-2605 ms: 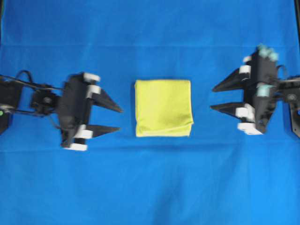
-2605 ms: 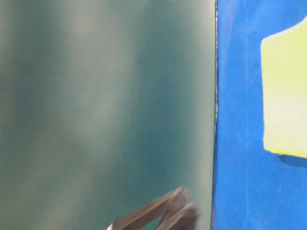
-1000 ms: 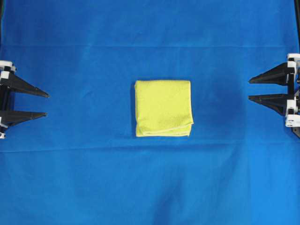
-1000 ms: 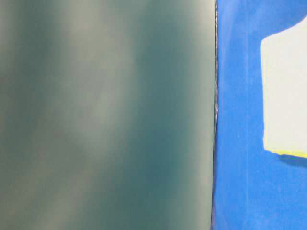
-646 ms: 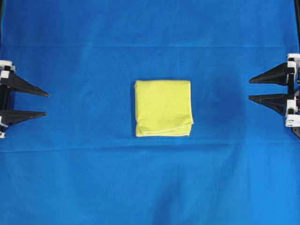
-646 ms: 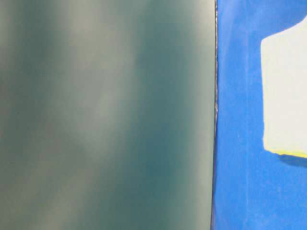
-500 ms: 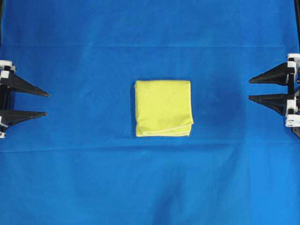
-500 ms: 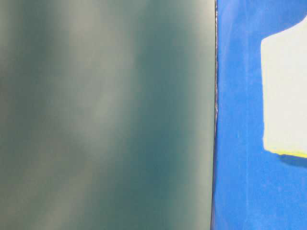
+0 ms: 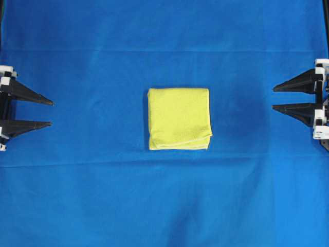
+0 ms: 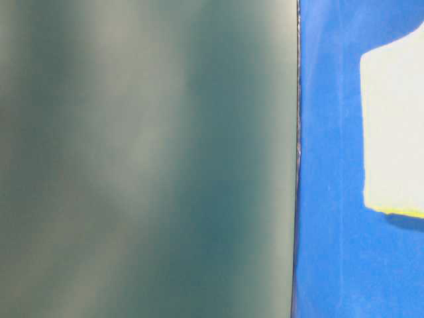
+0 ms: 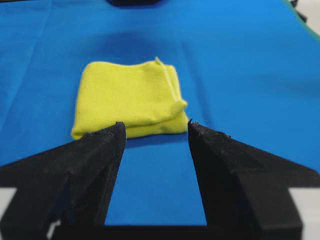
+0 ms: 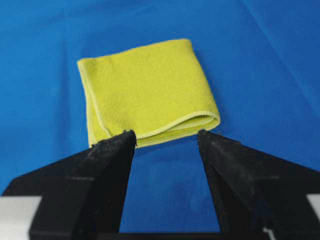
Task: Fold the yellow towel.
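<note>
The yellow towel (image 9: 179, 118) lies folded into a small thick square in the middle of the blue cloth, its layered edges at the near side. It also shows in the left wrist view (image 11: 127, 97), the right wrist view (image 12: 147, 90) and washed out at the right edge of the table-level view (image 10: 395, 126). My left gripper (image 9: 50, 113) stands open at the far left edge, well away from the towel, with nothing between its fingers. My right gripper (image 9: 273, 98) stands open at the far right edge, also apart from it and empty.
A large blue cloth (image 9: 164, 200) covers the whole table, with faint creases. A blurred grey-green surface (image 10: 146, 159) fills the left two thirds of the table-level view.
Since 2.6 s ago both arms have drawn back from beside the towel to the side edges. Over the last second nothing has moved.
</note>
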